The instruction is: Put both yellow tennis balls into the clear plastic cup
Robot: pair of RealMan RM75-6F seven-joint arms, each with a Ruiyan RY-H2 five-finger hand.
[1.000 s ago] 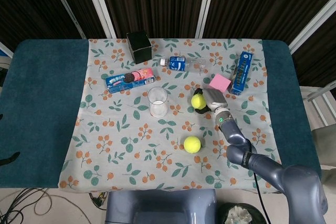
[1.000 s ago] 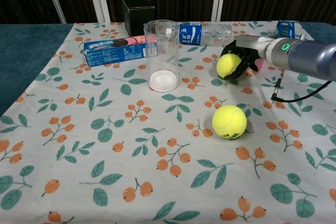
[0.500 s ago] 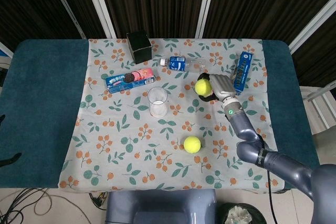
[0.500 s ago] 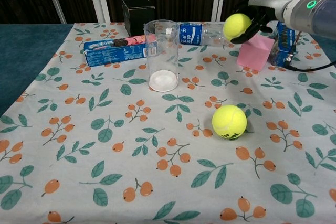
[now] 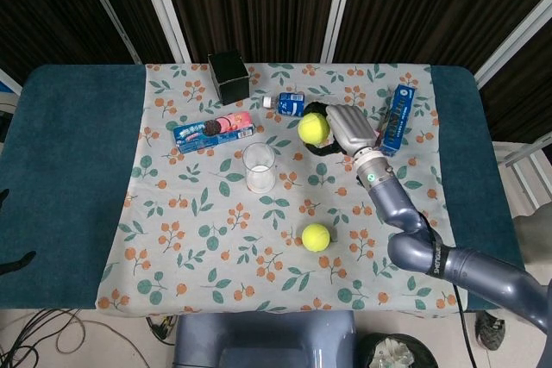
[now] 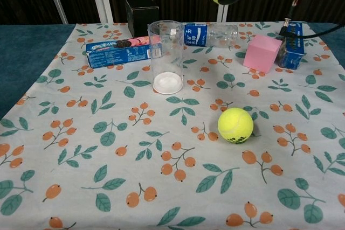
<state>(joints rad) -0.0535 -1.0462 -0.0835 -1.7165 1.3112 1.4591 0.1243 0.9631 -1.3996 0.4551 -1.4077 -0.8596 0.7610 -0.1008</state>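
Tennis ball [image 5: 313, 127] gripped in right hand [image 5: 343, 129] (raised off table), clear cup [image 5: 259, 167] upright — second ball [image 5: 316, 236] on cloth.

fuzzy felt ball [image 6: 235, 125], clear plastic cup [image 6: 166, 57]

1. Bright, even light from overhead; the tablecloth [image 5: 216, 213] shows clearly.
2. Soft, short shadow just right of the ball [image 6: 235, 125] on the cloth.
3. Sharp focus in both views.
4. Dark backdrop behind the table.
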